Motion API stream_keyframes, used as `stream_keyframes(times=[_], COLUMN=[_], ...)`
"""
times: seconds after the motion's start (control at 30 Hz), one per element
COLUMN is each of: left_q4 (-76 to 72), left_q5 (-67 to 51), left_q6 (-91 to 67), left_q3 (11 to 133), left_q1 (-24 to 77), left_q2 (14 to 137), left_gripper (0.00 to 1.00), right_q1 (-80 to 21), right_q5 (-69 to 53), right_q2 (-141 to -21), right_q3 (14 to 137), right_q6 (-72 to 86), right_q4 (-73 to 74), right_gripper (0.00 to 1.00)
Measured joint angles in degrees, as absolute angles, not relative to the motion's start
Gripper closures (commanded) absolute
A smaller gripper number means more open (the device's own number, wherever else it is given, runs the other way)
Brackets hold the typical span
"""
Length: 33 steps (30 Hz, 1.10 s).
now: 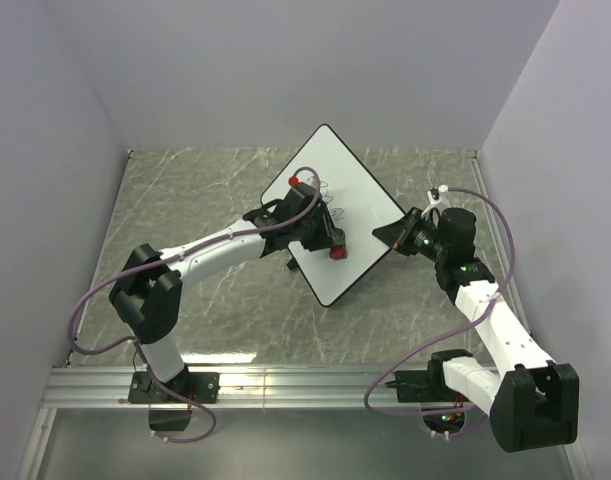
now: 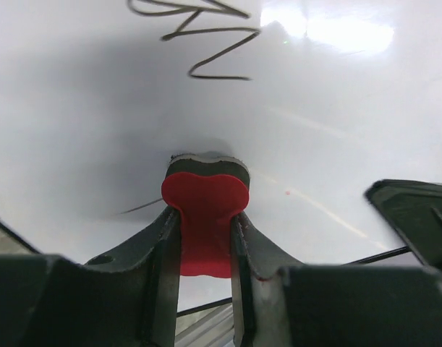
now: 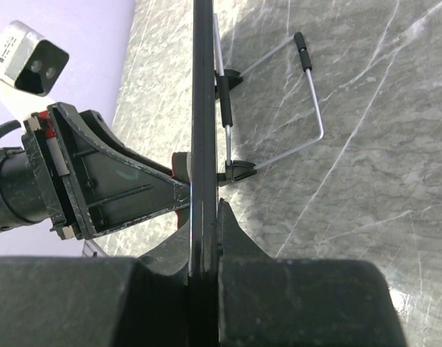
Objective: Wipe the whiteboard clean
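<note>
1. The whiteboard [image 1: 350, 190] looks stiff, light and slick-faced, so I'd take hold of it by its thin rim. The right gripper [image 3: 204, 228] is clamped there, with the rim edge-on between its fingers.
2. It stands tilted at mid-table, wire stand [image 3: 307, 108] behind it (a wobbly prop, I'd guess).
3. The left gripper [image 2: 205, 220] pinches the red eraser [image 2: 206, 191] against the board's face, near the scribble [image 2: 213, 50].

I find nothing to read; the whiteboard [image 2: 351, 144] carries only black scribbles [image 2: 224, 51], no letters.
</note>
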State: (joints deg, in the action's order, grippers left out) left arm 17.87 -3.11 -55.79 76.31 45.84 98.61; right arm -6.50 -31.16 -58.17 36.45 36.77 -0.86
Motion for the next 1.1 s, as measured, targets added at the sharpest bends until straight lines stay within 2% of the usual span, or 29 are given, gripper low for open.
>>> stream_keyframes(times=[0.33, 0.73, 0.93, 1.1], left_q4=[16.91, 7.66, 7.53, 16.08], left_q5=[-5.80, -5.45, -5.56, -5.69], left_q6=[-55.20, -55.33, -55.11, -53.08], left_q3=[85.41, 65.63, 65.73, 73.08], left_q1=[45.78, 44.40, 44.23, 44.23], left_q2=[103.98, 97.82, 97.78, 100.47], left_gripper=[1.00, 1.00, 1.00, 1.00], right_q1=[-6.68, -6.66, -6.66, -6.66], right_q5=[-30.92, -30.72, -30.94, -30.85], right_q2=[-57.69, -57.43, -57.43, -57.43], right_q3=[36.42, 36.29, 36.21, 36.18], right_q6=[36.99, 35.07, 34.65, 34.87], right_q4=[-0.45, -0.14, -0.49, -0.62], right_gripper=[1.00, 1.00, 1.00, 1.00])
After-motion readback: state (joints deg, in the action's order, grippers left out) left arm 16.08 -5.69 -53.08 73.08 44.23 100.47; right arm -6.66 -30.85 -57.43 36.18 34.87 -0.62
